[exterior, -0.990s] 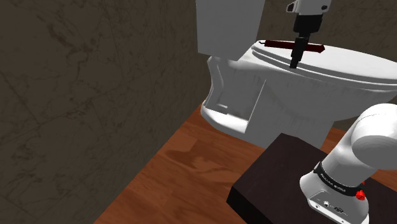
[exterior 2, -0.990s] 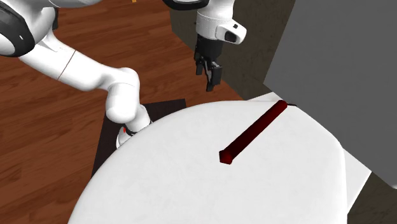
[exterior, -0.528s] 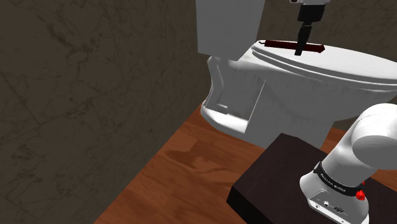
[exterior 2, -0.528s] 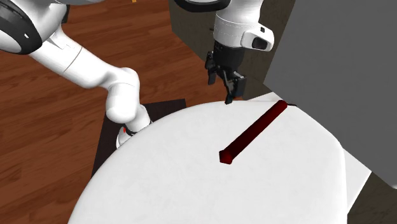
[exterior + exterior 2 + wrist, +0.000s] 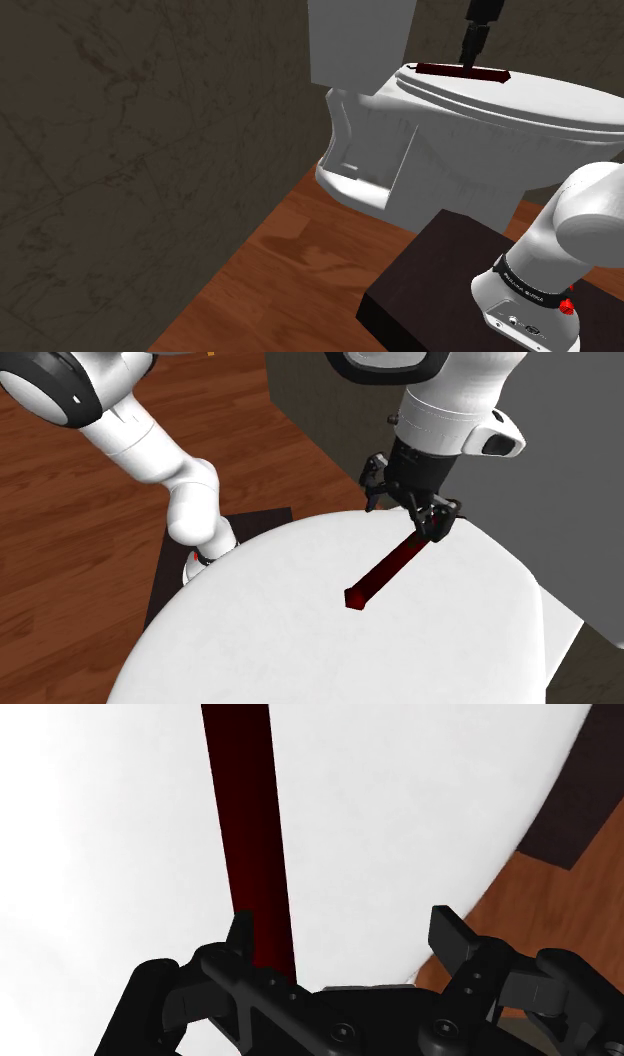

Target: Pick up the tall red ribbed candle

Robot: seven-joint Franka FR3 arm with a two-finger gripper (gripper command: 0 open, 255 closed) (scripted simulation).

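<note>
Item: claw (image 5: 408, 517), black, two fingers spread apart, pinching nothing. It hangs over the back edge of the toilet lid (image 5: 300, 637), by the tank (image 5: 355, 40).

Item: candle (image 5: 392, 564), dark red, long and slim. It lies flat on the lid, one end at the back edge and the other toward the lid's middle. In the wrist view the candle (image 5: 245, 814) runs just inside one finger, well off the centre of the gap.

Handling, judged: shift the claw sideways until the candle sits mid-gap, and along it toward its middle so it will not tip. Lower until the fingertips are near the lid, close across the narrow width, then lift straight.

Change: half a second ago the claw stood beside the lid's edge, apart from the candle; it is now above the candle's tank end. The candle has not moved.
</note>
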